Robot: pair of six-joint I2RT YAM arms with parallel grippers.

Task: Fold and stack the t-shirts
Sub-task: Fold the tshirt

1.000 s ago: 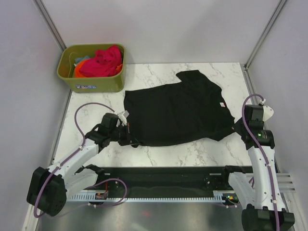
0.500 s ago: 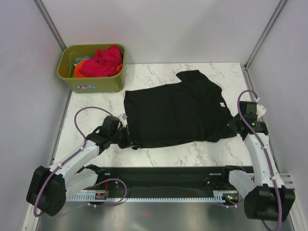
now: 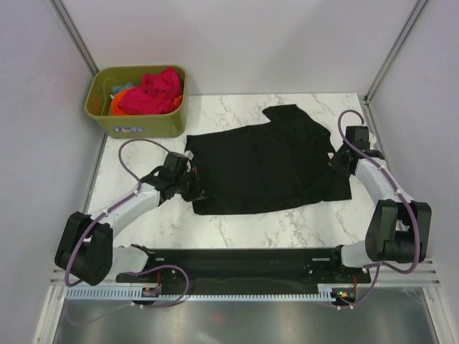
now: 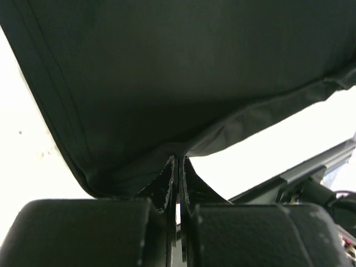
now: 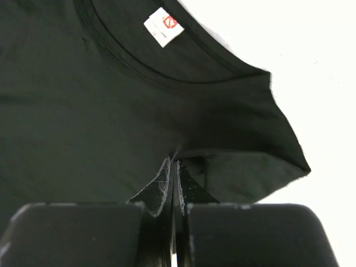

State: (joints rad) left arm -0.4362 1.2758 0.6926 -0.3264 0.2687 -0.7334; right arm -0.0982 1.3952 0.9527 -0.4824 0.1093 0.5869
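Pinching black t-shirt (image 3: pixel 265 161) with jaws closed tight, left gripper (image 3: pixel 195 192) at hem, right gripper (image 3: pixel 336 159) by collar; lengthwise 9-to-3 o'clock, neck toward 3

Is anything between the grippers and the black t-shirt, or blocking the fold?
Nothing visible does. The left gripper and the right gripper are each shut on an edge of the black t-shirt. The green bin sits by its far-left corner, not on the cloth.
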